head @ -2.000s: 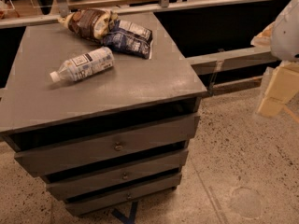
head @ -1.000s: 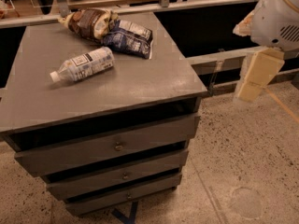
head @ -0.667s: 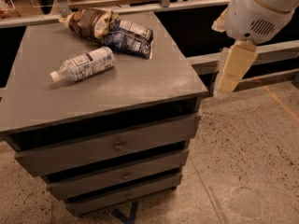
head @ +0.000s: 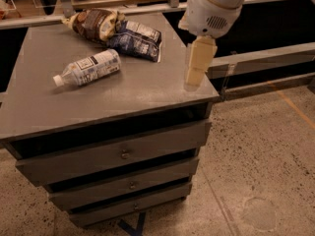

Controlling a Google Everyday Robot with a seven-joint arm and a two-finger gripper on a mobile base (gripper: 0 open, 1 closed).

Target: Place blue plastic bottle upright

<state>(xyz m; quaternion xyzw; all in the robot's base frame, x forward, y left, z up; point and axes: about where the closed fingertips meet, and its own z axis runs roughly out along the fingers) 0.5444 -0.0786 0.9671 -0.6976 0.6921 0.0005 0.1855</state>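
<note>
Grey cabinet top [head: 128,95]: brown snack bag [head: 93,23] and dark blue snack bag [head: 135,39] are laid touching near the far edge.
Blue plastic bottle [head: 88,68]: laid on its side left of centre, white cap pointed left, near the bags.
Gripper [head: 193,77]: held over the top's right edge, well apart from the bottle; fully open.
Drawers [head: 120,154]: three, pushed in, contents hidden.

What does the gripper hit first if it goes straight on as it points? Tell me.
Probably the bare cabinet top near its edge: the gripper hangs above it, pointing down, though depth is unclear. The blue plastic bottle lies off that line.
</note>
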